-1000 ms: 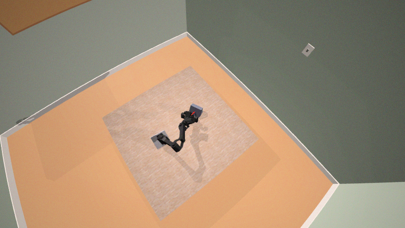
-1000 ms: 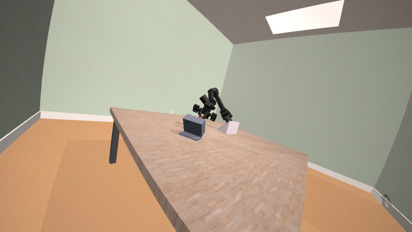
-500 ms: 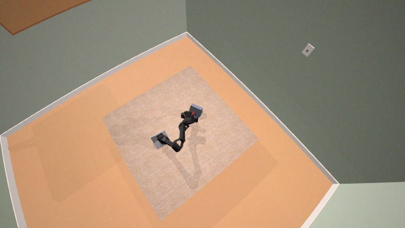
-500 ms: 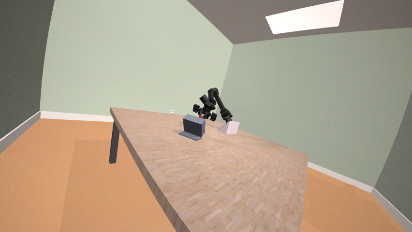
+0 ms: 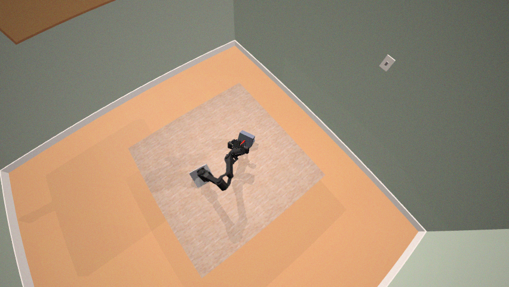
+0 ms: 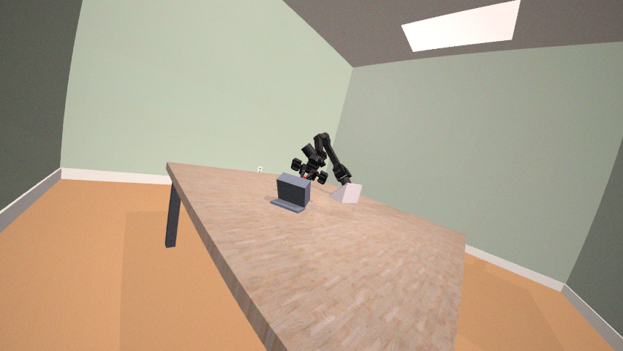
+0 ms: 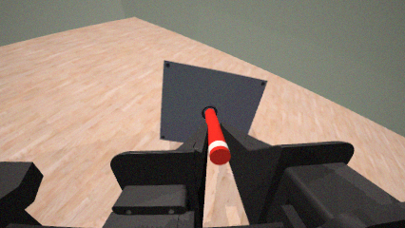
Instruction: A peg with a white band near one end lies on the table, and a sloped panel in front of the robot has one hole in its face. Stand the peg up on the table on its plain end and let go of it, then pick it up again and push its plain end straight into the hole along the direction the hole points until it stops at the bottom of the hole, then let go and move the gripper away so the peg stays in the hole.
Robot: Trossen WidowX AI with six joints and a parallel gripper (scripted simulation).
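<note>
The red peg (image 7: 216, 133) (image 5: 242, 142) (image 6: 303, 177) has its white band near the end towards the wrist camera. My gripper (image 7: 213, 126) (image 5: 241, 144) (image 6: 307, 175) is shut on the peg, in front of the sloped panel's face. The dark blue-grey panel (image 7: 185, 92) (image 5: 245, 134) (image 6: 292, 191) has one round hole (image 7: 203, 113). In the wrist view the peg's plain end lies over the hole, with the dark rim showing around it. Whether that end is at the mouth or inside, and how deep, I cannot tell. The exterior camera sees the panel from behind, which hides the hole.
The wooden table (image 5: 185, 142) (image 6: 348, 270) (image 7: 71, 95) carries the panel and the arm. A pale wedge-shaped base (image 5: 195, 177) (image 6: 352, 193) stands under the arm's foot. The panel has a low ledge (image 6: 286, 205) at its back. Small dark dots mark the panel's corners.
</note>
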